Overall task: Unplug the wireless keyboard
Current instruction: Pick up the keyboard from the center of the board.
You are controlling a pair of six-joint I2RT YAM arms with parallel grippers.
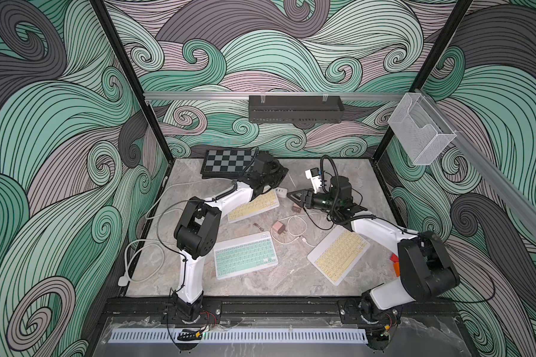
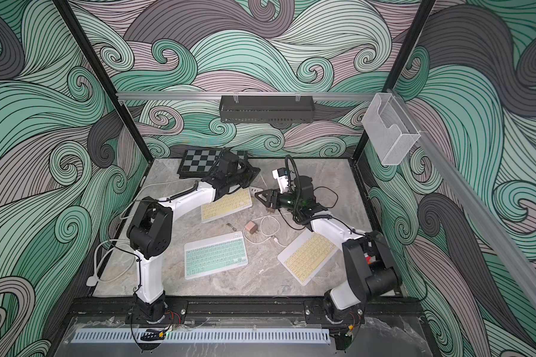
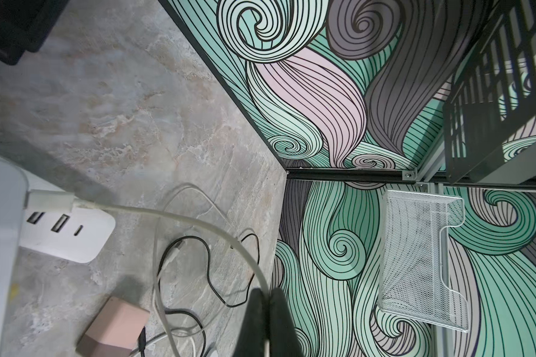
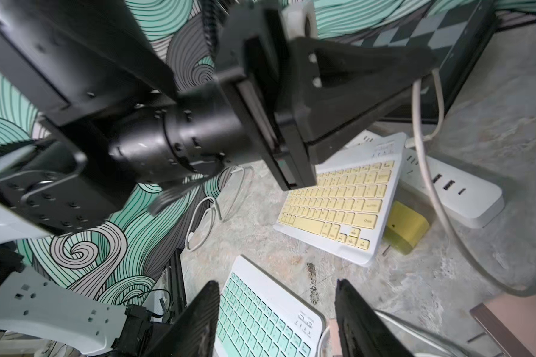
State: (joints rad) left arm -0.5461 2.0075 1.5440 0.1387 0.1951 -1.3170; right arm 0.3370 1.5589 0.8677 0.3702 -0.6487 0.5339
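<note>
Two yellow keyboards, one mint keyboard

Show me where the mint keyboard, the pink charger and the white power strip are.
mint keyboard [image 1: 245, 255], in a top view, middle of its keys.
pink charger [image 1: 278, 228], in a top view, its upper face.
white power strip [image 3: 65, 239], left wrist view, bare face beside the USB ports.

Swirl-patterned walls, marble tabletop, black wall shelf
</note>
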